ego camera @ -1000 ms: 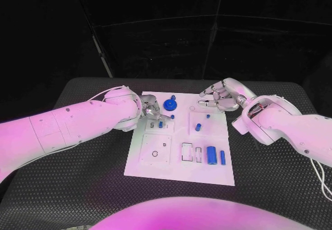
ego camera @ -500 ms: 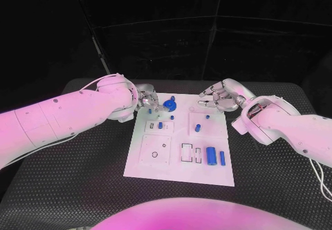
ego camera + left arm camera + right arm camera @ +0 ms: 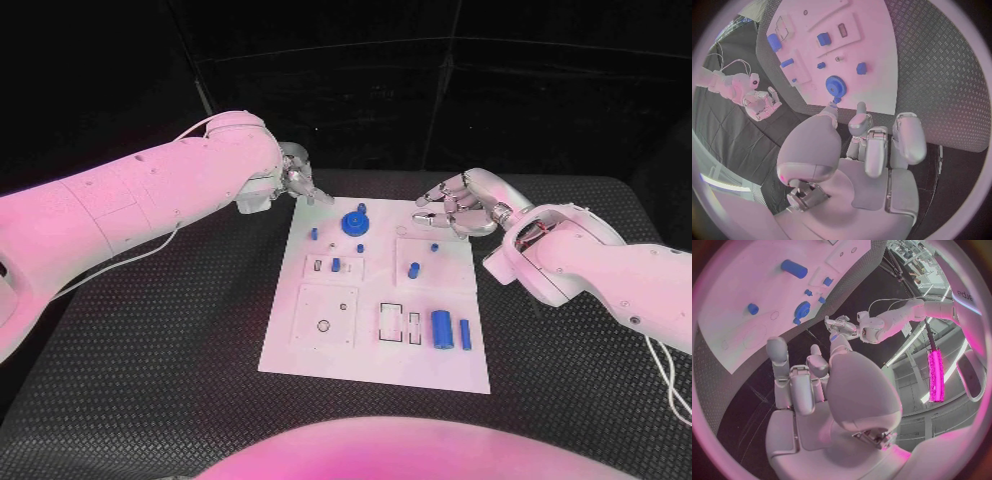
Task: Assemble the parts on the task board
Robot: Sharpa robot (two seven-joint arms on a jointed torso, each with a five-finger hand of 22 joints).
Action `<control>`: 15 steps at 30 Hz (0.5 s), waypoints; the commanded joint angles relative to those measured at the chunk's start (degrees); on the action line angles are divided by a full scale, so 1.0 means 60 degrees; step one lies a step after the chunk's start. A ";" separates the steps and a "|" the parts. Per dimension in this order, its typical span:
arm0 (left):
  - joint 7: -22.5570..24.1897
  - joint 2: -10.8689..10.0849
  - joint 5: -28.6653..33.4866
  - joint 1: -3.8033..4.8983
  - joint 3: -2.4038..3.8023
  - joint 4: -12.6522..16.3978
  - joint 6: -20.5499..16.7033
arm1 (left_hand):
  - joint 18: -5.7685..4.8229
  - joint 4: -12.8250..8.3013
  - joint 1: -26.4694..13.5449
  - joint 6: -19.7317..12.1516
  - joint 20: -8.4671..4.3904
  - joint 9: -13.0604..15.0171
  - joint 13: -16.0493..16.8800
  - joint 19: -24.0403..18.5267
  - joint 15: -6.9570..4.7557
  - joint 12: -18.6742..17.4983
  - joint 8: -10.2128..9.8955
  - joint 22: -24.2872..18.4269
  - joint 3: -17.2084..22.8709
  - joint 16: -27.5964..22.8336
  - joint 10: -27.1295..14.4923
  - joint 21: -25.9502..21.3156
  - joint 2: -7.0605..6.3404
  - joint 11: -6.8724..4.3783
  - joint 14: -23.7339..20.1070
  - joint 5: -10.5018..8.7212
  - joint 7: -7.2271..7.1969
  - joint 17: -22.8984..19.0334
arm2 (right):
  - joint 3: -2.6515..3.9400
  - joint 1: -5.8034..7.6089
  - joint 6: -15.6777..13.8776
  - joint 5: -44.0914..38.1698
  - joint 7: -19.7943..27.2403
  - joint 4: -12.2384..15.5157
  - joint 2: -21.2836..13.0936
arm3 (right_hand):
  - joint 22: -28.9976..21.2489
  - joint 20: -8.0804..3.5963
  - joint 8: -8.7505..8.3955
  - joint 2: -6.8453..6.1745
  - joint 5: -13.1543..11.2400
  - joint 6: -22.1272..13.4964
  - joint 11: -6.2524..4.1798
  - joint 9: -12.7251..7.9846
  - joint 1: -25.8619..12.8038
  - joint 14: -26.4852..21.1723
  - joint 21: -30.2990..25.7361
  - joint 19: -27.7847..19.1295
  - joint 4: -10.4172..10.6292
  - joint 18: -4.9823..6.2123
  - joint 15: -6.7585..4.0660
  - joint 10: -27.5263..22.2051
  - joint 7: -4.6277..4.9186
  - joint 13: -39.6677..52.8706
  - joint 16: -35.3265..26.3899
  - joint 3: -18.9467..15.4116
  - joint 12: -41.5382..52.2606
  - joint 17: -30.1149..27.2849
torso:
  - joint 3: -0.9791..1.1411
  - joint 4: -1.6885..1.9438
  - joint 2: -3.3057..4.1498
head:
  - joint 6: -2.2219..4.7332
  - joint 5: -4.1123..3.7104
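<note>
Both hands (image 3: 296,178) (image 3: 459,203) empty, beyond task board's (image 3: 378,345) far edge.

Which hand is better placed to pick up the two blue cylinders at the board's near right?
Right, probably. The cylinders lie on the board's right side, below the right hand, which hovers empty at that edge. The left hand is empty too, but sits off the far left corner, diagonally opposite.

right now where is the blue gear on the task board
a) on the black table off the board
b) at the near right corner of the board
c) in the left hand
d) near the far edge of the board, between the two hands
d: the blue gear sits on the task board near its far edge, between the left hand and the right hand, touched by neither.
</note>
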 commanded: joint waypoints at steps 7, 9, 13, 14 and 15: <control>-0.0016 0.0579 0.0137 0.0056 -0.0199 -0.1042 0.1293 | 0.0151 0.0008 -0.0014 0.0290 0.0047 -0.0180 -0.0022 0.0014 0.0034 0.0026 -0.0073 0.0035 -0.0364 0.0029 0.0016 -0.0021 0.0126 -0.0012 0.1006 0.0024 -0.0052 0.2516 | 0.0007 0.0014 -0.0018 -0.0023 0.0061 0.0035 -0.0004 | 0.0000 0.0015 0.0051 0.0028 -0.0003 -0.0026 -0.0018 -0.0010 -0.0065 0.0545 -0.0043 -0.0051 -0.0013 0.0058 -0.0043 -0.0026 0.0007 0.0007 -0.0061 -0.0061 -0.0040 0.0353 | -0.0003 0.0000 0.0003 | -0.0039 0.0016; -0.0021 0.0661 0.0138 0.0048 -0.0226 -0.1186 0.1341 | 0.0153 0.0009 -0.0042 0.0348 0.0038 -0.0212 -0.0018 0.0014 0.0024 0.0035 -0.0065 0.0034 -0.0447 0.0029 0.0020 -0.0027 0.0164 -0.0025 0.1006 0.0025 -0.0068 0.2516 | 0.0007 0.0014 -0.0020 -0.0023 0.0056 0.0043 -0.0009 | -0.0011 0.0014 0.0054 0.0034 0.0022 -0.0026 -0.0020 -0.0010 -0.0056 0.0546 -0.0051 -0.0053 -0.0013 0.0060 -0.0044 -0.0023 0.0006 0.0012 -0.0062 -0.0065 -0.0035 0.0353 | 0.0002 0.0003 -0.0009 | -0.0042 0.0012; -0.0029 0.0808 0.0134 0.0029 -0.0276 -0.1426 0.1414 | 0.0151 0.0009 -0.0048 0.0369 0.0035 -0.0222 -0.0014 0.0019 0.0020 0.0039 -0.0061 0.0042 -0.0476 0.0029 0.0023 -0.0023 0.0178 -0.0030 0.1006 0.0025 -0.0074 0.2516 | 0.0007 0.0014 -0.0029 -0.0023 0.0051 0.0058 -0.0023 | -0.0011 0.0014 0.0054 0.0034 0.0022 -0.0026 -0.0020 -0.0010 -0.0056 0.0546 -0.0051 -0.0053 -0.0013 0.0060 -0.0044 -0.0023 0.0006 0.0012 -0.0062 -0.0065 -0.0035 0.0353 | 0.0003 0.0007 -0.0014 | -0.0048 0.0017; -0.0031 0.0836 0.0133 0.0025 -0.0283 -0.1465 0.1445 | 0.0149 0.0008 -0.0052 0.0394 0.0031 -0.0233 -0.0009 0.0026 0.0015 0.0047 -0.0053 0.0054 -0.0509 0.0029 0.0027 -0.0016 0.0193 -0.0037 0.1006 0.0025 -0.0081 0.2516 | 0.0007 0.0014 -0.0030 -0.0023 0.0050 0.0060 -0.0025 | -0.0011 0.0014 0.0054 0.0034 0.0022 -0.0026 -0.0020 -0.0010 -0.0056 0.0546 -0.0051 -0.0053 -0.0013 0.0060 -0.0044 -0.0023 0.0006 0.0012 -0.0062 -0.0065 -0.0035 0.0353 | 0.0005 0.0007 -0.0012 | -0.0047 0.0015; -0.0032 0.0864 0.0132 0.0021 -0.0289 -0.1500 0.1490 | 0.0146 0.0006 -0.0050 0.0410 0.0029 -0.0238 -0.0004 0.0032 0.0013 0.0051 -0.0048 0.0063 -0.0524 0.0029 0.0030 -0.0010 0.0202 -0.0040 0.1006 0.0025 -0.0086 0.2516 | 0.0007 0.0014 -0.0031 -0.0023 0.0050 0.0062 -0.0024 | -0.0011 0.0014 0.0054 0.0034 0.0022 -0.0026 -0.0020 -0.0010 -0.0056 0.0546 -0.0051 -0.0053 -0.0013 0.0060 -0.0044 -0.0023 0.0006 0.0012 -0.0062 -0.0065 -0.0035 0.0353 | 0.0006 0.0009 -0.0011 | -0.0045 0.0015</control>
